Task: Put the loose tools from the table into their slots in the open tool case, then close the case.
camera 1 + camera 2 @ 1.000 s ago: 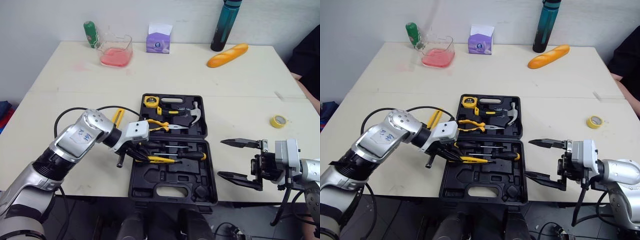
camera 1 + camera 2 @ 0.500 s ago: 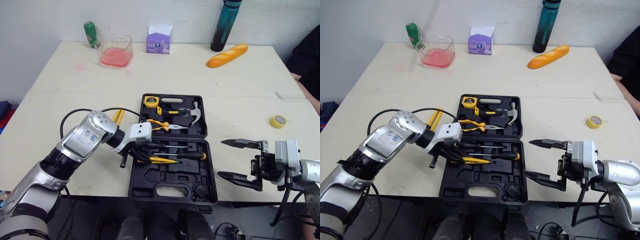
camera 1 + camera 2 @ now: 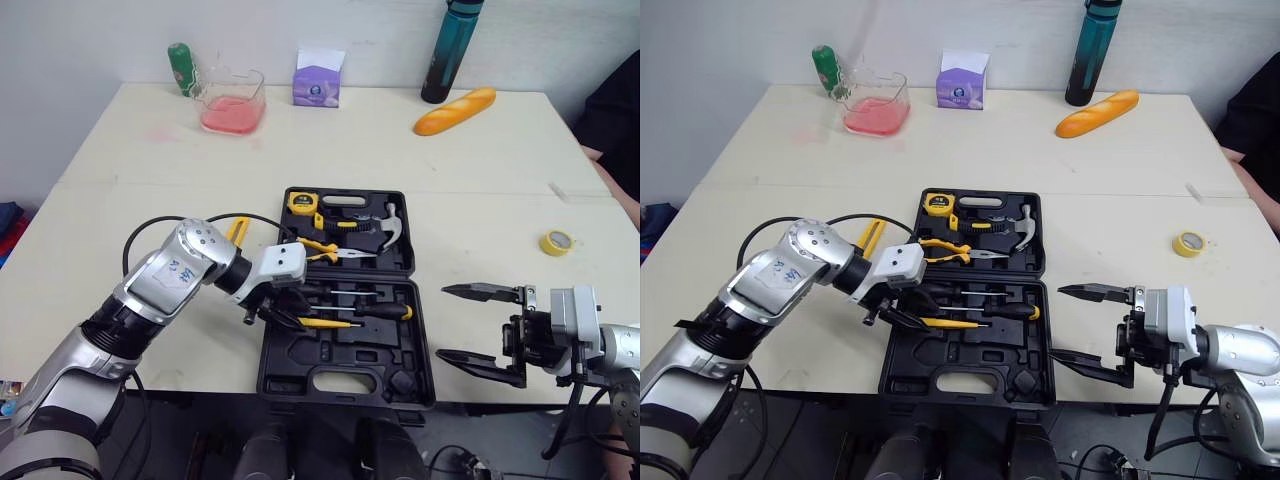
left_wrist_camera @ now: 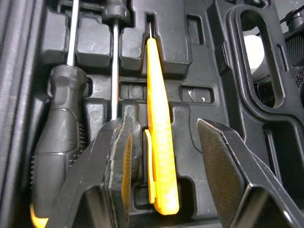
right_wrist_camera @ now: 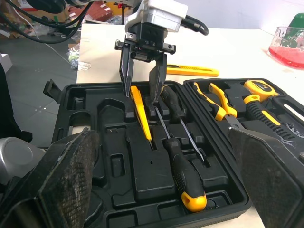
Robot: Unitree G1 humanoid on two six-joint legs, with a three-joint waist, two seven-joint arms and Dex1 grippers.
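One open case (image 3: 290, 370) lies on one tabletop (image 3: 480, 190). The case holds:

- one tape measure (image 3: 302, 203)
- one hammer (image 3: 386, 227)
- one pair of pliers (image 3: 326, 250)
- two screwdrivers, one black-handled (image 5: 172, 100) and one black-and-yellow-handled (image 5: 186, 183)
- one yellow tester pen (image 5: 140, 113)

One yellow knife (image 5: 192, 71) lies loose beside the case.

Farther off on the tabletop are two bottles, a green bottle (image 3: 182, 68) and a teal bottle (image 3: 450, 50). There is also one clear tub (image 3: 232, 100) of pink stuff, one purple box (image 3: 318, 82), one bread loaf (image 3: 455, 110) and one tape roll (image 3: 556, 242).

One person (image 3: 615, 110) is at the edge.

black tool case (image 3: 300, 378), yellow tape roll (image 3: 556, 242)
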